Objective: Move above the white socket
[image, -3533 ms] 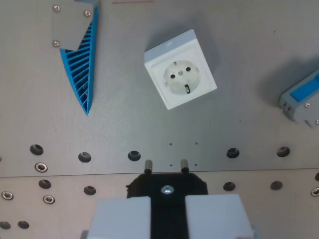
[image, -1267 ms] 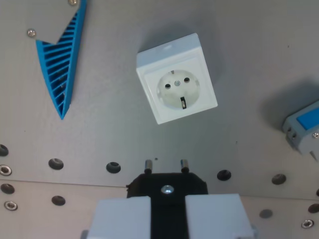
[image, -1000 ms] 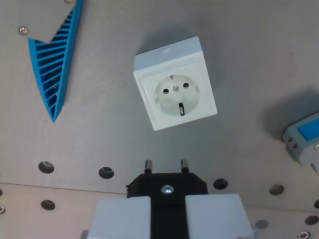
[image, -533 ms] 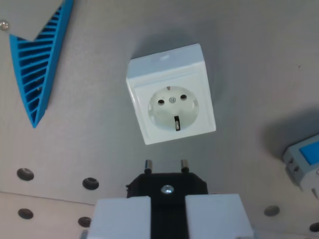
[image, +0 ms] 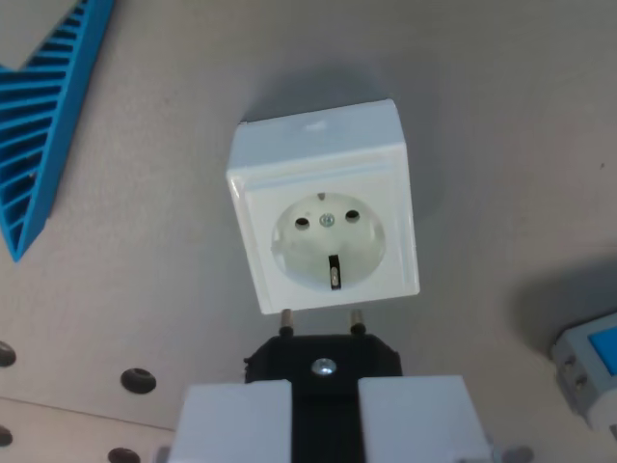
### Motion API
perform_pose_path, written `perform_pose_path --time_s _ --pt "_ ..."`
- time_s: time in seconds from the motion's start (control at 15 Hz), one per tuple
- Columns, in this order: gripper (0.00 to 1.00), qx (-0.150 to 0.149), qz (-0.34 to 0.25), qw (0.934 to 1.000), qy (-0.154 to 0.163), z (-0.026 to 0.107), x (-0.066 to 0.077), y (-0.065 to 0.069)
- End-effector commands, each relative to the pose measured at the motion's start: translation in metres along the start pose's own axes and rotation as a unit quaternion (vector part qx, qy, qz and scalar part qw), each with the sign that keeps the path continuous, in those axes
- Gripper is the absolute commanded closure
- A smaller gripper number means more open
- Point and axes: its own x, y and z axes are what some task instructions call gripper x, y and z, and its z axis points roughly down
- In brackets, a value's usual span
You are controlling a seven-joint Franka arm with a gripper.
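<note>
The white socket (image: pixel 323 212) is a square box with a round recessed face and two pin holes, sitting slightly rotated on the grey plate in the middle of the wrist view. My gripper (image: pixel 323 420) is at the bottom centre, its white fingers (image: pixel 236 420) shut on a black plug (image: pixel 323 365). The plug's two metal pins point up in the picture, and their tips sit right at the socket's lower edge.
A blue ribbed part (image: pixel 43 116) lies at the wrist view's upper left. A grey and blue block (image: pixel 590 371) sits at the lower right edge. Round holes (image: pixel 138 379) run through the grey plate (image: pixel 501 145) at the lower left.
The camera has moved closer and forward: the socket has grown and slid down the picture toward the plug pins, and the blue part and the holes have shifted toward the edges.
</note>
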Motion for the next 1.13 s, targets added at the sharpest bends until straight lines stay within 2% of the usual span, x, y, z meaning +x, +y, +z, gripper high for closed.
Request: perform_pose_path --time_s 0.07,0.6,1.13 --pt "1.0 -0.014 -0.055 0.997 0.053 0.011 -0.007 0.004" --pt "1.0 -0.015 -0.061 0.9964 0.056 0.031 -0.01 0.005" --pt "1.0 -0.014 -0.057 0.9969 0.053 0.041 -0.011 0.006"
